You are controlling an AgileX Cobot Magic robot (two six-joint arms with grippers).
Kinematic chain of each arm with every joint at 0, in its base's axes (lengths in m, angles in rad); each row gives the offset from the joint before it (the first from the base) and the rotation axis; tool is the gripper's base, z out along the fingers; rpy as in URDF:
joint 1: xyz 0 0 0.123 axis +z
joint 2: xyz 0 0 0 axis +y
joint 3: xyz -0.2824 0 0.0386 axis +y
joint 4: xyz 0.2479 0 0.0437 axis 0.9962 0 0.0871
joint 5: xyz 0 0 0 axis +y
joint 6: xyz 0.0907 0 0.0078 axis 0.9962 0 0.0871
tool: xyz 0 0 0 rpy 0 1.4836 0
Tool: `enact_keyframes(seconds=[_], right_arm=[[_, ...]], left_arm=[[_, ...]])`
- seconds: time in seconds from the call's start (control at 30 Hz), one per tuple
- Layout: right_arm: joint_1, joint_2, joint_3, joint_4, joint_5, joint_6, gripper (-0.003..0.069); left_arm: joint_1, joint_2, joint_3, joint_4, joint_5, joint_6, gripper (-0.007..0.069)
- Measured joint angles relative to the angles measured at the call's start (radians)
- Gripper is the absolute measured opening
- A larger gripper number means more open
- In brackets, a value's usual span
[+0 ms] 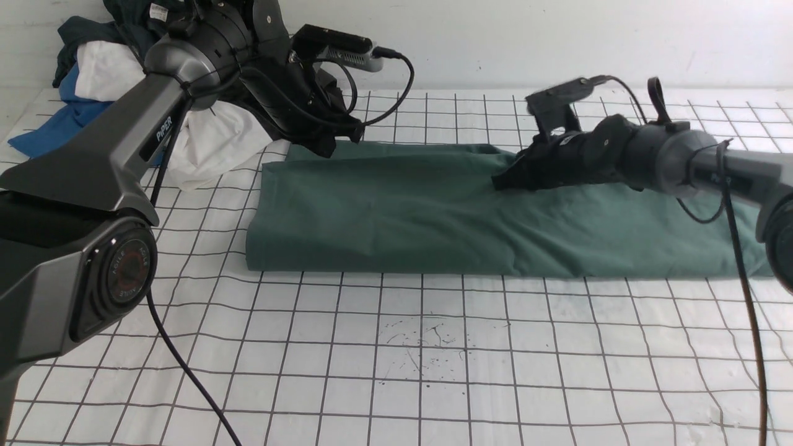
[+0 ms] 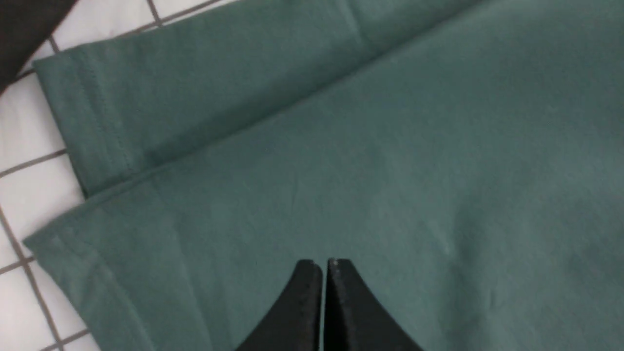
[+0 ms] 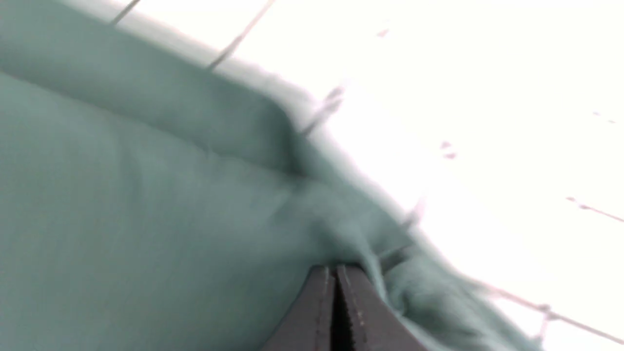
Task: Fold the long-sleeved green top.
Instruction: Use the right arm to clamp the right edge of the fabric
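Observation:
The green long-sleeved top lies folded into a long flat band across the middle of the gridded table. Its logo and cuffs are hidden. My left gripper is shut at the top's far left corner. In the left wrist view its closed tips sit over flat cloth near a stitched hem, with nothing between them. My right gripper lies low on the top's far edge, right of centre. In the blurred right wrist view its tips are shut, and the cloth puckers around them.
A pile of clothes sits at the back left: white, blue and dark teal. A dark garment corner shows in the left wrist view. The white table has ink specks near the front. A wall stands behind.

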Motion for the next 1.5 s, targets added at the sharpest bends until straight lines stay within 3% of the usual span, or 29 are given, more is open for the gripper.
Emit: enact_keyframes(seconds=[0.1,0.2,0.5,0.6,0.7,0.9,1.03,1.17,1.23,1.33,1.37,1.4,1.43,1.5], right_arm=[[-0.021,0.002,-0.011,0.051,-0.065,0.109,-0.0014],[-0.043,0.002,-0.045,0.047,0.013,0.128,-0.0014],[-0.106,-0.153,-0.117,-0.222,0.672,0.091,-0.0014],[-0.188,-0.173,-0.123,-0.402,0.898,0.109,-0.0014],[-0.273,-0.133,-0.122,-0.537,0.94,0.158,-0.0014],[-0.437,-0.139,-0.12,-0.739,0.943,0.45,-0.0014],[-0.48,-0.215,-0.12,-0.741,0.959,0.489,-0.0014],[-0.541,-0.292,-0.12,-0.589,0.968,0.47,0.0018],[-0.588,-0.298,-0.11,-0.442,0.972,0.418,0.0113],[-0.614,-0.288,-0.059,-0.352,0.962,0.376,0.0248],[-0.617,-0.282,-0.037,-0.332,0.957,0.367,0.0307],[-0.619,-0.282,-0.037,-0.329,0.955,0.365,0.0319],[-0.619,-0.27,-0.002,-0.313,0.934,0.358,0.0412],[-0.608,-0.252,0.035,-0.31,0.897,0.356,0.0514]], left_arm=[[0.0,0.0,0.0,-0.002,0.027,0.005,-0.0008],[0.0,0.0,0.0,-0.002,0.04,0.006,-0.0008],[0.0,0.0,0.002,-0.001,0.104,0.039,-0.0008],[0.0,-0.001,0.008,-0.001,0.104,0.046,-0.0008],[-0.001,-0.011,0.012,-0.01,0.106,0.039,-0.0008],[-0.018,-0.119,0.014,-0.035,0.108,0.042,-0.0008],[-0.021,-0.212,0.018,-0.034,0.109,0.041,-0.0008],[-0.021,-0.372,0.108,-0.004,0.109,0.04,-0.0008],[-0.021,-0.53,0.274,0.003,0.11,0.063,-0.0008],[-0.021,-0.686,0.48,0.002,0.111,0.1,-0.0008],[-0.021,-0.737,0.556,0.0,0.112,0.106,-0.0008],[-0.021,-0.746,0.571,0.0,0.112,0.106,-0.0008],[-0.021,-0.812,0.675,-0.001,0.115,0.11,-0.0007],[-0.021,-0.903,0.826,-0.001,0.105,0.11,-0.0007]])
